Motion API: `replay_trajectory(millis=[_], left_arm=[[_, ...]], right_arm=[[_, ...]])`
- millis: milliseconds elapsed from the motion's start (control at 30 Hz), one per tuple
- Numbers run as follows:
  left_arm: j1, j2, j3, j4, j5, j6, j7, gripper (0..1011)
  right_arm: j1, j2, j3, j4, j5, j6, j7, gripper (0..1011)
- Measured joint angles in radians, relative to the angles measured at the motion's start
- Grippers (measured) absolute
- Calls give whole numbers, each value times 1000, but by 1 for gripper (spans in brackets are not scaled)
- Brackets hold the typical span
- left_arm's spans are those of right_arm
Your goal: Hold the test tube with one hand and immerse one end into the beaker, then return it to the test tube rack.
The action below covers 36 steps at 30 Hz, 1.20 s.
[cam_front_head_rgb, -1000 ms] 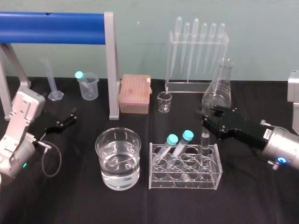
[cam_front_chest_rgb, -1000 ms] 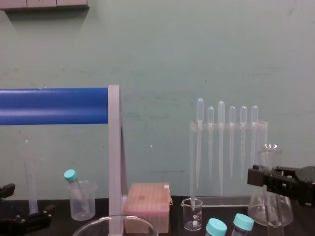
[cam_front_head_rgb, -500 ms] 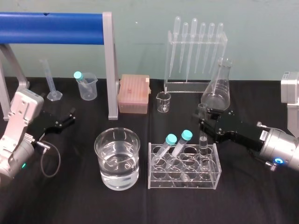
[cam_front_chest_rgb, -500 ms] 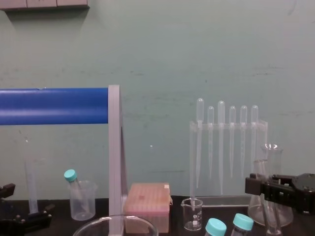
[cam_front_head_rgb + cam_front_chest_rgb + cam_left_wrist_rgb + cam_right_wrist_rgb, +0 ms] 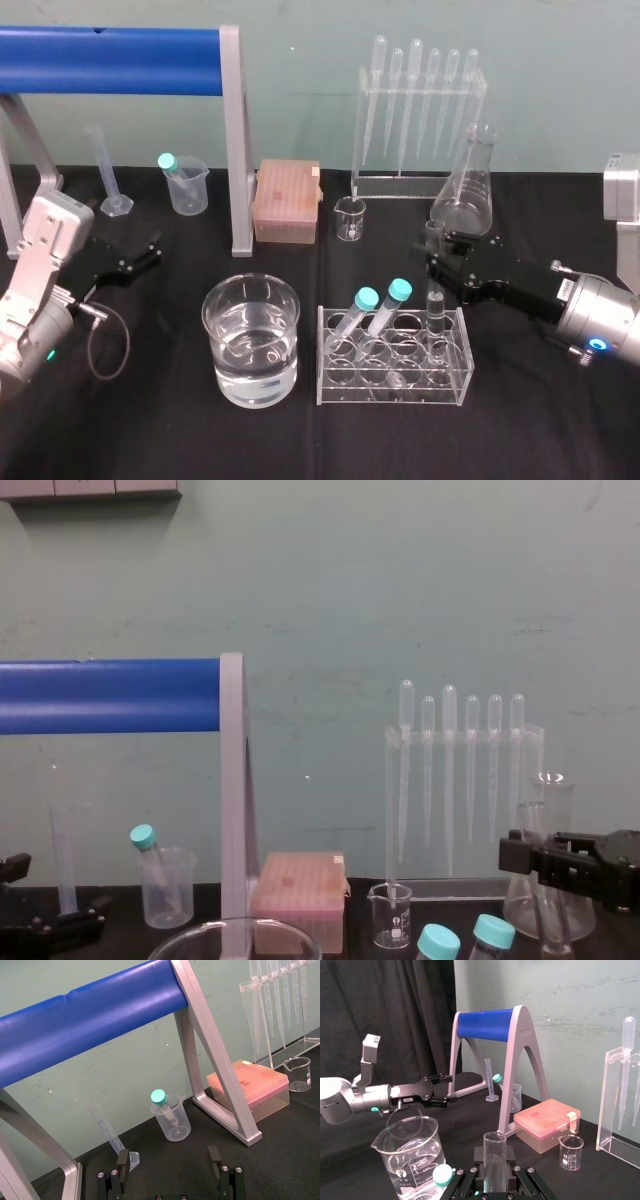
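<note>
Black cloth [image 5: 540, 420] covers the table in front of a pale green wall [image 5: 320, 600]. Reaching in from the robot's right, the right gripper [image 5: 437, 262] is clamped on the test tube [image 5: 437, 312], with a black finger pressed to the glass on each side a little below the open rim. (The right wrist view looks across that rim, with the tube [image 5: 495, 1147] between the two fingers.) The tube leans a little, its top tilted to the left of its lower end. Its open mouth is just above the gripper, and its closed end is below, down in a hole at the right-hand end of the clear plastic rack [image 5: 395, 392], directly beneath the gripper. I cannot tell whether the tip touches the rack's floor. Two teal-capped tubes [image 5: 369, 298] lean in the same rack, just to the gripper's left and lower than it. Farther to its left, apart from the rack, stands the beaker [image 5: 252, 340], wide-mouthed and partly filled with clear liquid. A conical flask [image 5: 468, 190] stands behind the gripper. Well off to the left, near the foot of the blue-barred frame [image 5: 233, 140], the left gripper [image 5: 140, 260] is idle. In its own wrist view the left gripper [image 5: 168, 1160] has its fingers spread wide apart with nothing between them.
</note>
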Motion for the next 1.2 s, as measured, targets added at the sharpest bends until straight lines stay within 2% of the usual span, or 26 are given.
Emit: replay_trajectory(millis=[267, 400, 467, 500, 600, 633, 733, 867, 1200], left_arm=[[0, 0, 0, 0, 0, 0, 0, 1000], [0, 0, 0, 0, 0, 0, 0, 1000], [0, 0, 0, 0, 0, 0, 0, 1000], [0, 0, 0, 0, 0, 0, 0, 1000], [0, 0, 0, 0, 0, 0, 0, 1000], [0, 0, 0, 0, 0, 0, 0, 1000], [0, 0, 0, 0, 0, 0, 0, 1000], [0, 0, 0, 0, 0, 0, 0, 1000], [0, 0, 0, 0, 0, 0, 0, 1000]], right_arm=[[-1, 0, 1, -1, 1, -1, 0, 452], [-1, 0, 1, -1, 1, -1, -1, 626], [-1, 0, 1, -1, 1, -2, -1, 659], [-1, 0, 1, -1, 1, -2, -1, 716], [-1, 0, 1, -1, 1, -2, -1, 783], [-1, 0, 1, -1, 1, -2, -1, 840], [-1, 0, 1, -1, 1, -2, -1, 925], [-1, 0, 1, -1, 1, -2, -1, 1003], [-1, 0, 1, -1, 1, -2, -1, 1004]])
